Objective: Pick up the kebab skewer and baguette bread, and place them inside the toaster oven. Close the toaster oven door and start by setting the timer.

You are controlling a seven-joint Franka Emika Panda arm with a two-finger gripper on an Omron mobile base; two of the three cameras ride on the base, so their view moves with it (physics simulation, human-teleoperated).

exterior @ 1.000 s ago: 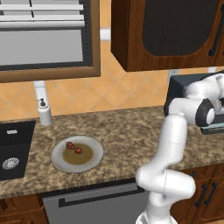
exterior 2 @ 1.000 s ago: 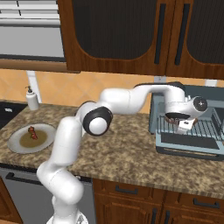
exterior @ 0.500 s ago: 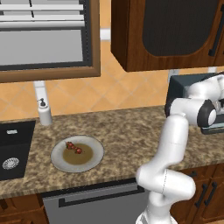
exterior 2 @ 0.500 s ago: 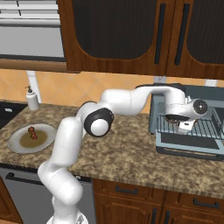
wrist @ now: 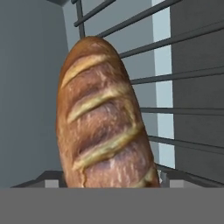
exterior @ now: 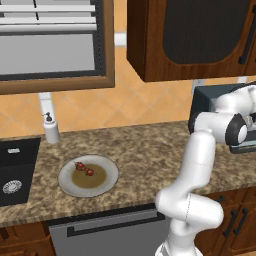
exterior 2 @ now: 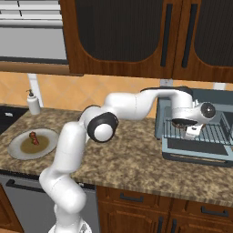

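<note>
Granite-patterned desk [exterior 2: 136,168] runs beneath dark wood cabinets [exterior 2: 136,41] in a tiled kitchen as I watch from my remote station. My white arm [exterior 2: 132,107] stretches across it to the grey-blue toaster oven [exterior 2: 166,113] at the far right, whose door [exterior 2: 195,152] lies folded down flat in front of the wire rack [exterior 2: 214,132]. Inside the oven mouth, the gripper [exterior 2: 184,127] hangs just above the rack. From the hand view, the baguette bread [wrist: 103,118] stands close before the camera, its scored golden-brown crust running lengthwise over the rack bars [wrist: 183,109]. The gripper's jaws stand wide, yet I cannot tell whether they grip the loaf or have let it go, since the fingertips are hidden by it. Well apart on the desk's left side sits a round grey plate [exterior: 107,182], and on it rests the kebab skewer [exterior: 84,169] with its small red chunks. Behind the plate, near the sink [exterior: 15,170], a white soap dispenser [exterior: 50,129] stands upright against the wall.
</note>
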